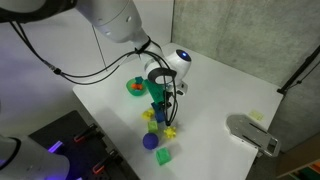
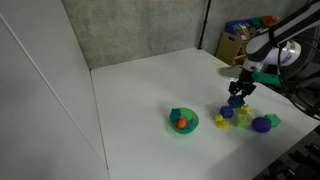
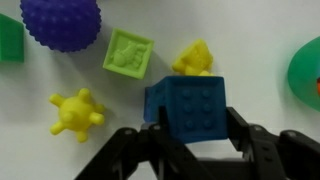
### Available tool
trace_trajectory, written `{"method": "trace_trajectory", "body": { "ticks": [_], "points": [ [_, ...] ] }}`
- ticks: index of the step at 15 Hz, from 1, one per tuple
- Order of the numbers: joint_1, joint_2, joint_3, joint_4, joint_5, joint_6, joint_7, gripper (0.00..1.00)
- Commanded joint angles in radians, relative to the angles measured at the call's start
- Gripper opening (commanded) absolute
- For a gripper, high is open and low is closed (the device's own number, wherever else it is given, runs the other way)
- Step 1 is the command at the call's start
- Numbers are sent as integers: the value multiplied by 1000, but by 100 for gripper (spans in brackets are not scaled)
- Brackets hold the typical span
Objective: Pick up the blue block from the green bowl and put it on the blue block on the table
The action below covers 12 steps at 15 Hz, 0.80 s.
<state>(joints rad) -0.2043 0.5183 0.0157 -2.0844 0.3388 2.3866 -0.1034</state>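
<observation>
My gripper (image 3: pixel 197 128) is shut on a blue studded block (image 3: pixel 190 103), with one finger against each of its sides. It also shows in both exterior views (image 1: pixel 160 97) (image 2: pixel 238 96), where it holds the block (image 2: pixel 236 102) just above a cluster of toys on the white table (image 1: pixel 215 95). The green bowl (image 1: pixel 135 87) (image 2: pixel 183 120) stands apart from the gripper with an orange thing in it. Its rim shows at the right edge of the wrist view (image 3: pixel 308 70). A small blue thing (image 2: pixel 220 122) lies on the table near the gripper; I cannot tell if it is a block.
Under and around the gripper lie a purple spiky ball (image 3: pixel 62 22), a green block (image 3: pixel 128 53), a yellow star toy (image 3: pixel 75 110) and another yellow toy (image 3: pixel 195 58). A grey device (image 1: pixel 252 133) sits near the table edge.
</observation>
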Motion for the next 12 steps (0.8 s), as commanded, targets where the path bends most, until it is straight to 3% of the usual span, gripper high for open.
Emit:
{"method": "trace_trajectory", "body": {
  "ticks": [1, 12],
  "points": [
    [-36, 38, 15, 48, 40, -42, -61, 34],
    [-74, 124, 40, 126, 136, -40, -81, 34]
  ]
}}
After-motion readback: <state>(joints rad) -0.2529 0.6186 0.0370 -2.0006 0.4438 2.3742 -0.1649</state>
